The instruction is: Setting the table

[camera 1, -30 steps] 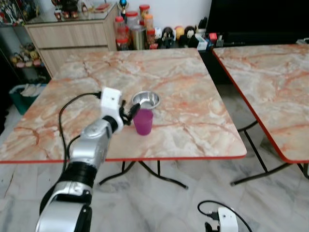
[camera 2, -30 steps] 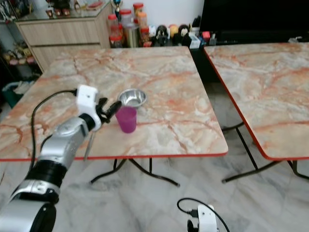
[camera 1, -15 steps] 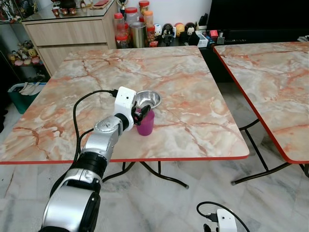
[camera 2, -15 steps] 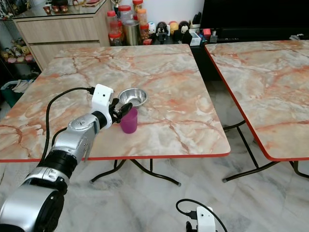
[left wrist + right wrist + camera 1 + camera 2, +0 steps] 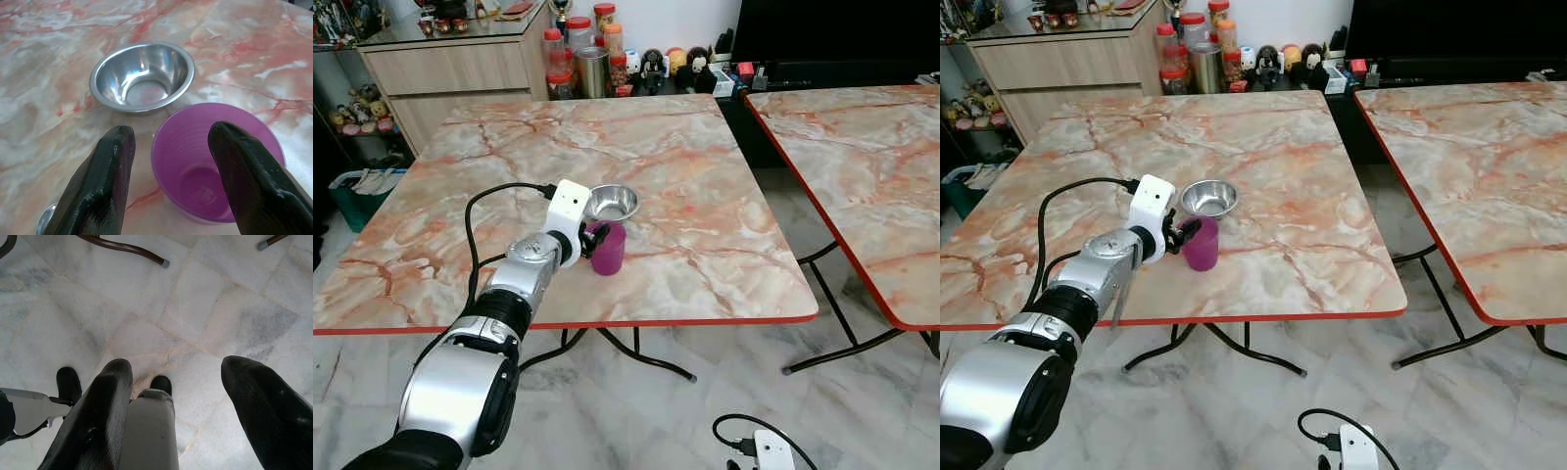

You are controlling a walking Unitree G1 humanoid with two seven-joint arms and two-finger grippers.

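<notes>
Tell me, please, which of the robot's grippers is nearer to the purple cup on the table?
The left. The left gripper is at the purple cup, open, beside the steel bowl. The right gripper hangs low over the floor, off the table.

The counter (image 5: 685, 186) is a square top of pale marble with orange-red veins and a thin red edge, standing on dark curved metal legs over a floor (image 5: 636, 411) of grey-white marble tiles. Near its middle, slightly toward the near-right, a purple plastic cup (image 5: 608, 247) stands upright and empty. Just beyond it, on the far side, sits a small steel bowl (image 5: 611, 203), also empty, close to the cup; whether they touch cannot be told. A spoon (image 5: 1119, 290) lies near the near edge, left of the cup. To the right, well apart, stands a second counter (image 5: 862, 166) of the same marble.
</notes>
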